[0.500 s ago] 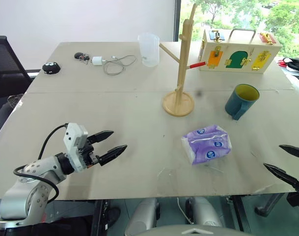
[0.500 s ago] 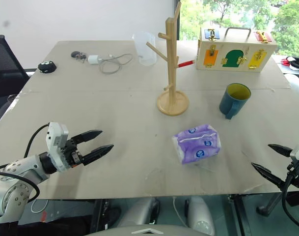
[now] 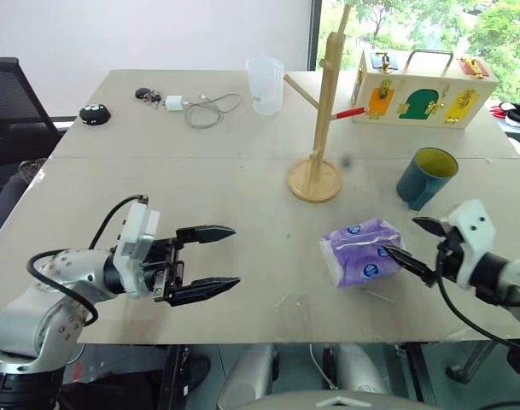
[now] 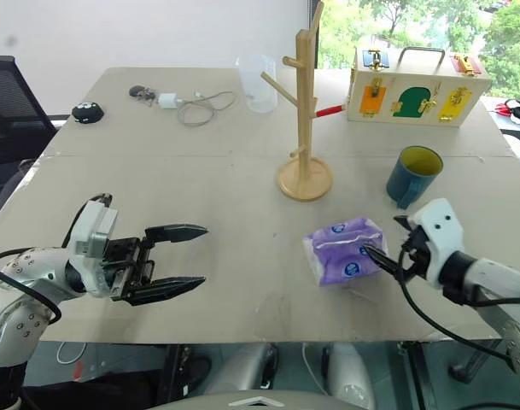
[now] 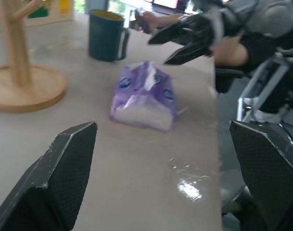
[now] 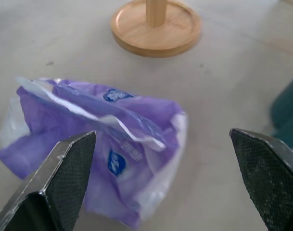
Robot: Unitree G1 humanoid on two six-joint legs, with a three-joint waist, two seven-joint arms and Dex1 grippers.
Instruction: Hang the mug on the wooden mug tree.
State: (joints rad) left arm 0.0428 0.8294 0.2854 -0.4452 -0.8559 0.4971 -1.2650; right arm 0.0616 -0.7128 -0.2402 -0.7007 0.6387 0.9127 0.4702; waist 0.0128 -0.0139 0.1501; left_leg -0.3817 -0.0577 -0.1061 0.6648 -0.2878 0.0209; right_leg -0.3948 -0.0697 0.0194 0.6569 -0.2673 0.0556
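Mug (image 3: 424, 177) upright on table (image 3: 157, 184), right-centre of the head view, handle toward lower left, nothing touching it. Wooden mug tree (image 3: 321, 120) upper centre, disc base well apart from mug, red-tipped peg pointing right toward wooden box w/ coloured doors (image 3: 423, 89) at upper right. Purple tissue pack (image 3: 360, 251) lower centre-right, betw. tree base and right gripper (image 3: 410, 243). Right gripper lower right, fingers spread wide, empty, tips just beside pack's right edge, below mug. Left gripper (image 3: 213, 260) lower left, fingers spread wide, empty, pointing right across bare table. Clear measuring cup (image 3: 263, 84), cable w/ charger (image 3: 201, 108) along top edge.
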